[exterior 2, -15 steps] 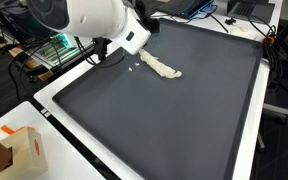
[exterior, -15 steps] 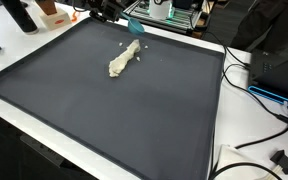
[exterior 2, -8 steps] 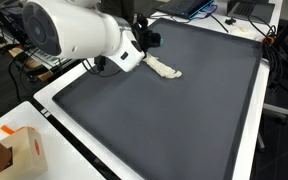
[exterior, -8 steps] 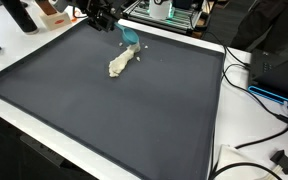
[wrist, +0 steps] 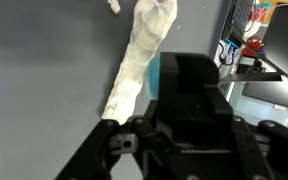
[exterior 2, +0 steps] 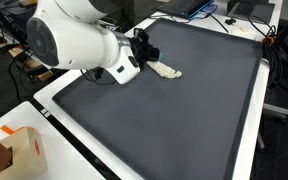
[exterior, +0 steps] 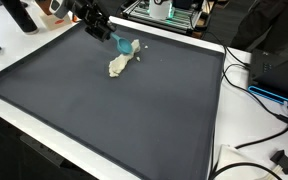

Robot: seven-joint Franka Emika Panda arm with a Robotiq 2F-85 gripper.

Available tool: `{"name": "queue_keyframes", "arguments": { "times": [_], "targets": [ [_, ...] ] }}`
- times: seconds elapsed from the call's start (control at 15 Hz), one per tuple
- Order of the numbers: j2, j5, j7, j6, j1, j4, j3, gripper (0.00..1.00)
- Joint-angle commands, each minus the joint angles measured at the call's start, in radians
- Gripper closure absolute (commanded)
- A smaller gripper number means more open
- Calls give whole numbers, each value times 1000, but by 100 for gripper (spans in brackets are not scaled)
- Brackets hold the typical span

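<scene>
White dough roll (exterior: 120, 64) lies on the desk's (exterior: 226, 120) dark mat (exterior: 134, 120), toward 11 o'clock from its middle, and the jaws hang at its 1 o'clock end, a teal scoop (exterior: 125, 44) showing, though I cannot tell whether they are open or closed.

White arm (exterior 2: 74, 40) stretched forward and low, wrist (exterior 2: 125, 66) tilted downward, dark jaws slanting more sideways than down, gap unclear

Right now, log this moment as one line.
gripper: at one end of dough, contact unclear | jaws: cannot tell | dough: lying stretched out on mat
</scene>
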Motion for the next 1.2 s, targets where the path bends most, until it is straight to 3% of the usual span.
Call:
{"name": "queue_keyframes", "arguments": {
  "times": [0.0,0.87,1.13],
  "targets": [
    [11,21,19,63,-4,-14,12,75],
    [82,58,15,126,-17,-23,11,75],
    [91,81,72,137,-26,-43,-3,75]
  ]
}}
